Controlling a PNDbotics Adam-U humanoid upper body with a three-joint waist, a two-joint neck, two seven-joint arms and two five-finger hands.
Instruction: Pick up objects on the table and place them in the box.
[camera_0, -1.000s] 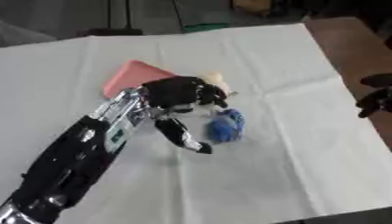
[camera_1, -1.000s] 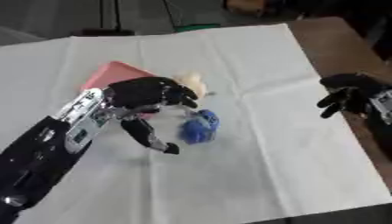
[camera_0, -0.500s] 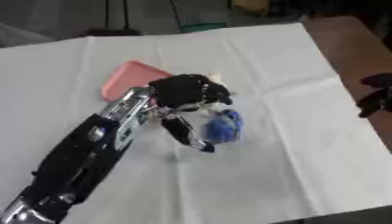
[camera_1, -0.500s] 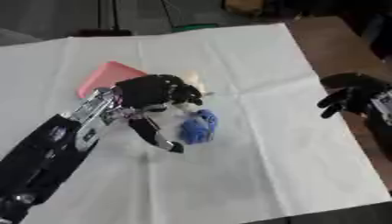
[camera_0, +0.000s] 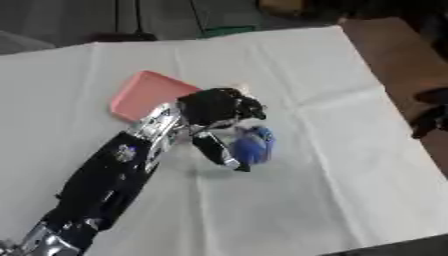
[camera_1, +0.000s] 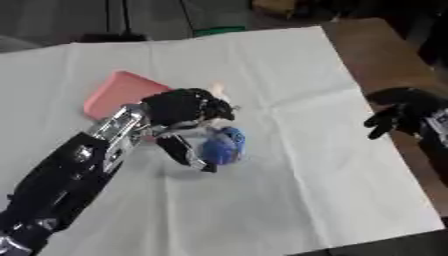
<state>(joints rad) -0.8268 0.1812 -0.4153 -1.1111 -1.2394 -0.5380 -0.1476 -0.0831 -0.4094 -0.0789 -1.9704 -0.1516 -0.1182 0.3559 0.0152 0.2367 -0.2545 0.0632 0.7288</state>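
One blue object (camera_0: 254, 145) lies just beside the left hand (camera_0: 219, 107).

Left hand (camera_0: 219, 107) covered most of a pale object (camera_1: 216, 89); only a small cream bit showed, shape unclear. Hand also hid the near corner of the pink tray (camera_0: 144, 92). Blue object (camera_0: 254, 145) was blurred, kind unclear; contact with the thumb couldn't be told. Right hand (camera_1: 398, 112) was cut by the edge in the left eye view. Left arm ran off the bottom-left corner.
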